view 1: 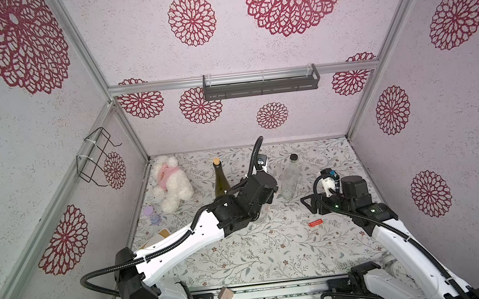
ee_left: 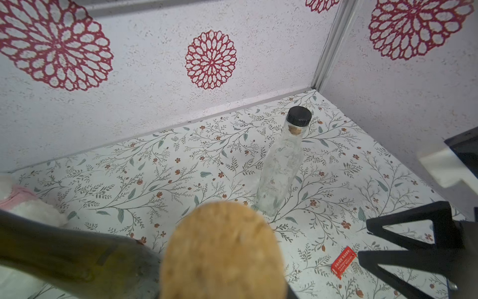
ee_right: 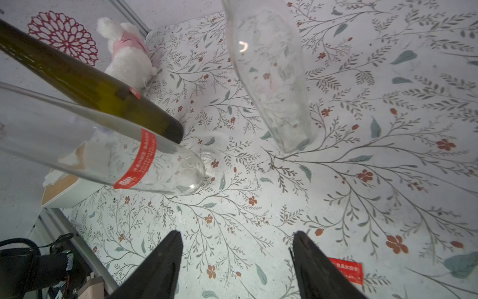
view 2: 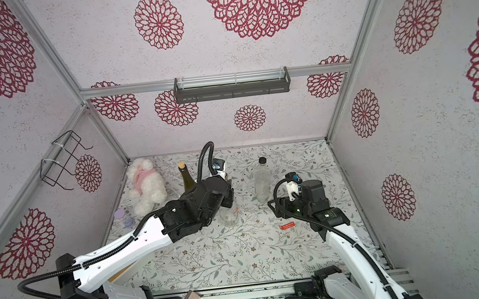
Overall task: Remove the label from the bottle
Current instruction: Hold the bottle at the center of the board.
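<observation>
Clear bottles, two; green bottle, one; loose red label, one.

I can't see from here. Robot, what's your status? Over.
Left gripper shut on clear bottle. Right gripper open, empty. Red label band not off. Green bottle close beside.

Three bottles: green corked bottle far left, black-capped clear bottle far right, red-banded clear bottle between. One loose red label. One white plush toy. One purple hourglass. One wooden block. One white box. Two robot arms: left arm, right arm.
</observation>
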